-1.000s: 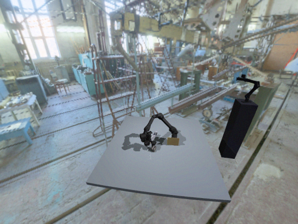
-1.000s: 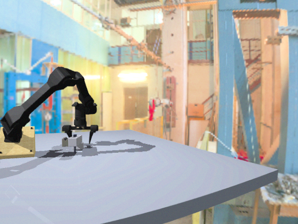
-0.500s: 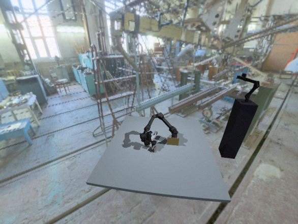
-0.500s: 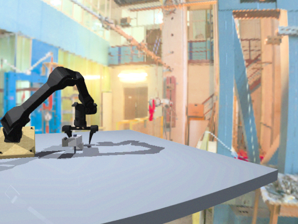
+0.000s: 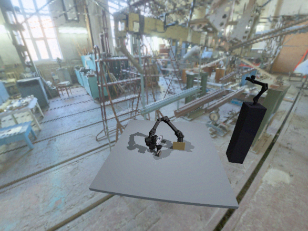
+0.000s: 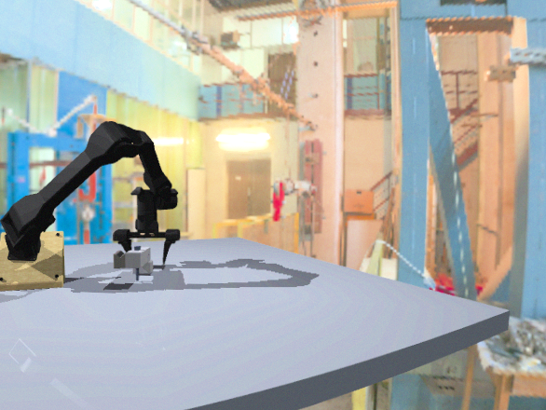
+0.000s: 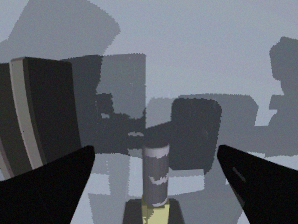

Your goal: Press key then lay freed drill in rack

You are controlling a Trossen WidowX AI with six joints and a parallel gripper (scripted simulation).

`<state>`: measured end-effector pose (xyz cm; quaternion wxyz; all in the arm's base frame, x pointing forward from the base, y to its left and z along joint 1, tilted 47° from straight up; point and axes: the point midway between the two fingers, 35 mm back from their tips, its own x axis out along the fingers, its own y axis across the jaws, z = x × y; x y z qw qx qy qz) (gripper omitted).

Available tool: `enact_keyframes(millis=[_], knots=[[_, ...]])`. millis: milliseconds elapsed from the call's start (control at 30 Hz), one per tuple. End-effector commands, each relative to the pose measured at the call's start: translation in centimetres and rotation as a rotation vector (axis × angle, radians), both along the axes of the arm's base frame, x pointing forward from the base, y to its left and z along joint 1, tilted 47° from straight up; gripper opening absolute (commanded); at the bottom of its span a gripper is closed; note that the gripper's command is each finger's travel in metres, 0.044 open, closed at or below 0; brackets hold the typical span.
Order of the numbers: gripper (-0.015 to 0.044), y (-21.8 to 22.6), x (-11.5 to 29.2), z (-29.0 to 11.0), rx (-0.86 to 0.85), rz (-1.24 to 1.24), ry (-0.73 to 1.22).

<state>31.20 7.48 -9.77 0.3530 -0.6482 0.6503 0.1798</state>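
My gripper [image 5: 157, 147] [image 6: 145, 255] [image 7: 157, 152] is open wide and empty, pointing down at the table [image 5: 168, 178] [image 6: 261, 326]. The drill [image 7: 156, 192] is a grey cylinder with a pale yellow lower part. In the wrist view it stands upright between my spread fingers without touching them. A small grey block [image 6: 136, 259] [image 5: 160, 138] sits under the gripper, with a thin pin [image 6: 138, 276] below it. I cannot tell the key apart from this block. A dark slab with a pale stripe [image 7: 32, 112] stands to the left of the drill.
The arm's tan base box [image 5: 178, 145] [image 6: 34, 266] sits on the table close to the right of the gripper in the top view. A tall dark pillar [image 5: 245, 131] with a second small arm on top stands off the table to the right.
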Motion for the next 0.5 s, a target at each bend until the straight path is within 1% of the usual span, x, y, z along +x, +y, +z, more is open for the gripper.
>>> enact_keyframes(millis=[0, 467], knots=[[0.044, -0.23, -0.22, 0.08, -0.008, 0.004, 0.008], [0.044, -0.32, -0.29, 0.14, -0.008, 0.004, 0.008]])
